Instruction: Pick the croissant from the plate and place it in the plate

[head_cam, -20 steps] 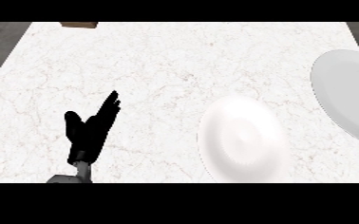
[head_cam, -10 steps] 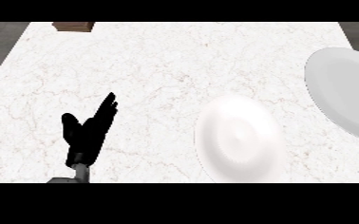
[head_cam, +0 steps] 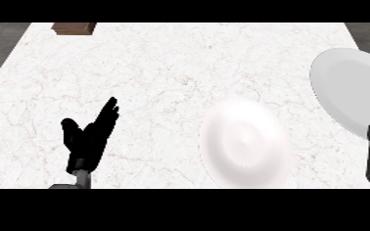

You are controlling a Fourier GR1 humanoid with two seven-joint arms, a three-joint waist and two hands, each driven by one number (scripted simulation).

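Marble counter (head_cam: pixel 180 63) is spreading out ahead of my left hand (head_cam: pixel 88 139) and off to both sides of it. A white plate (head_cam: pixel 245 144) is lying to the right of that hand, well apart from it. A grey plate (head_cam: pixel 339 93) is sitting farther right again and a little ahead, cut by the view's edge.

My left hand is resting open at the lower left, fingers straight and pointing up, holding nothing. A small brown block (head_cam: pixel 73 28) is sitting far ahead of it at the counter's back edge; I cannot tell what it is. A dark sliver at the right edge may be my right hand (head_cam: pixel 368 151); more than that I cannot tell.

The croissant is not showing on either plate, so I am not placing it anywhere yet. I am expecting it to be light, soft and flaky, easily crushed, so I am planning to take it across its thick middle rather than by a brittle tip.

Against a second ago, both plates and the block are sitting slightly farther left in the view, while my left hand is staying open in nearly the same spot.
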